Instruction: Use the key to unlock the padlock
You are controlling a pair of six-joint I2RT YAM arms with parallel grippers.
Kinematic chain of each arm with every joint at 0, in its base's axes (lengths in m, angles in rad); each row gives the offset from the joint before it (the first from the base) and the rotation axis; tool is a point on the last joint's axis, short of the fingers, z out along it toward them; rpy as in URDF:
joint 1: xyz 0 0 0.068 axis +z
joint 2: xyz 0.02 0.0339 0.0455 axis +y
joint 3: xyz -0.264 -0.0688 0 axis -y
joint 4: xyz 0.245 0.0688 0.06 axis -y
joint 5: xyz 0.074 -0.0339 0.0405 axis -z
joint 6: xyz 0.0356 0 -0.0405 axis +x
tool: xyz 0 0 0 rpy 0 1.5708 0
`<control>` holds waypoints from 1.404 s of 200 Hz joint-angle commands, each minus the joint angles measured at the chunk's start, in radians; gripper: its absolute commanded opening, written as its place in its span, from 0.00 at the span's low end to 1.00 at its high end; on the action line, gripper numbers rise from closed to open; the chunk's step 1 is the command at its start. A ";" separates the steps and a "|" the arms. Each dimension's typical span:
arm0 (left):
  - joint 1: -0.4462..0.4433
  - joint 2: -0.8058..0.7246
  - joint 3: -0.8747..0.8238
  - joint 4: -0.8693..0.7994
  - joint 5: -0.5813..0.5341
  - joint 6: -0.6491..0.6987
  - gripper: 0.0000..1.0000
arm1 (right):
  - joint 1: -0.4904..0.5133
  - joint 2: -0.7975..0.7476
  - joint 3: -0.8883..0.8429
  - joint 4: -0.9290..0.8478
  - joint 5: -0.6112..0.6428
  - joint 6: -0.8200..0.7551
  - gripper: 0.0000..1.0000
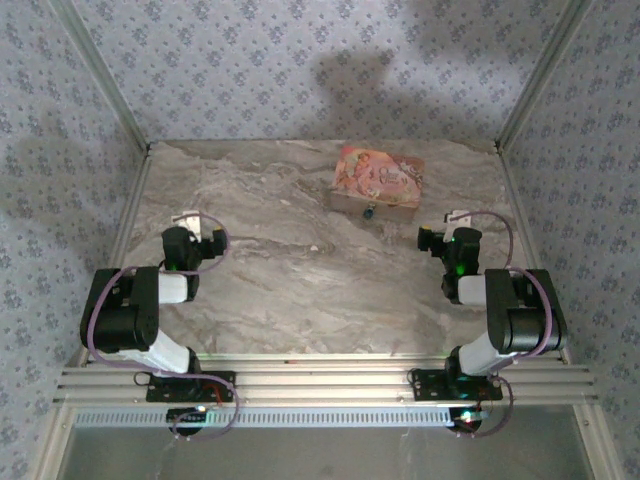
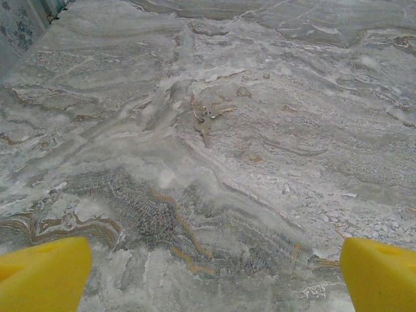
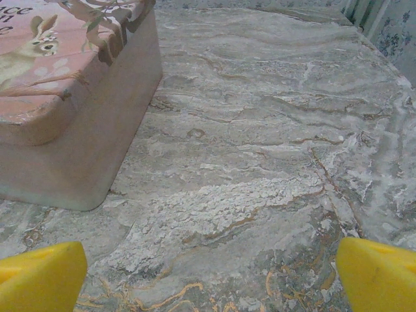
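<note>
From my seat, both arms sit folded back close to their bases at the near edge of the table (image 1: 280, 310), which keeps the working area open.

The left gripper (image 2: 211, 279) hangs above bare marble with its jaws spread wide and nothing between them; its yellow fingers (image 2: 45, 273) frame the bottom corners of its wrist view. Ahead of it, roughly centred between those fingers, the key (image 2: 204, 121) lies flat on the stone. It is small and pale and nearly lost in the veining. I judge the left arm is aimed that way because the key is the first thing to fetch.

The right gripper (image 3: 208, 279) is likewise spread wide and empty, low over the table. The box (image 3: 71, 110) stands ahead and to its left, a rounded corner turned toward it, so this arm looks placed to steady the box or the lock later.

Farthest out, the padlock (image 1: 370, 211) hangs as a small dark blue-green speck at the box's near face, toward the middle. I cannot tell from here how its keyhole faces. It is well apart from the key, with open marble between them.

My reading: nothing is started. Picking up a flat key will need the fingers right on the table.
</note>
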 commanded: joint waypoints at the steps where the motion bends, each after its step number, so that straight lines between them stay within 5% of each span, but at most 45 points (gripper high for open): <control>1: 0.003 -0.011 0.019 0.003 0.007 -0.007 0.98 | -0.003 -0.006 0.024 -0.019 0.005 -0.017 1.00; 31: 0.003 -0.038 0.065 -0.093 -0.003 -0.009 0.98 | 0.008 -0.062 0.112 -0.220 0.053 -0.012 1.00; 60: 0.002 -0.071 0.267 -0.465 -0.039 -0.029 0.98 | 0.038 -0.108 0.310 -0.554 0.173 0.037 1.00; 88: -0.004 -0.048 0.415 -0.609 0.048 -0.081 0.98 | 0.032 -0.054 0.560 -0.853 0.145 0.252 1.00; 125: -0.025 0.057 0.614 -0.714 0.260 -0.240 0.98 | 0.043 0.200 0.972 -1.153 0.017 0.402 1.00; 194: -0.092 0.259 0.895 -0.955 0.557 -0.326 0.85 | 0.106 0.573 1.358 -1.400 -0.122 0.475 0.93; 281: -0.088 0.265 0.916 -1.065 0.590 -0.290 0.74 | 0.254 0.757 1.555 -1.527 -0.210 0.253 0.76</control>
